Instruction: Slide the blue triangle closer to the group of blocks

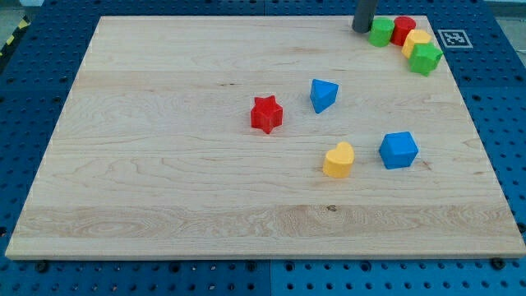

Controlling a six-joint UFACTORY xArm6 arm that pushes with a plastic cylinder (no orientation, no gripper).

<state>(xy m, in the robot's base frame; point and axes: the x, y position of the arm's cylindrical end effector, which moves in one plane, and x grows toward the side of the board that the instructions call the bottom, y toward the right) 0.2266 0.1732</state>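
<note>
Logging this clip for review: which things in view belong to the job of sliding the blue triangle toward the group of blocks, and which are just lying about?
Belongs to the job:
blue triangle
group of blocks at the view's top right
my tip, just left of that group, far from the triangle

Lying about:
red star
yellow heart
blue cube

The pale wooden table [164, 164] shows smooth, matt grain; the blue triangle block [323, 94] and red star block [266, 113] look like smooth plastic.
</note>
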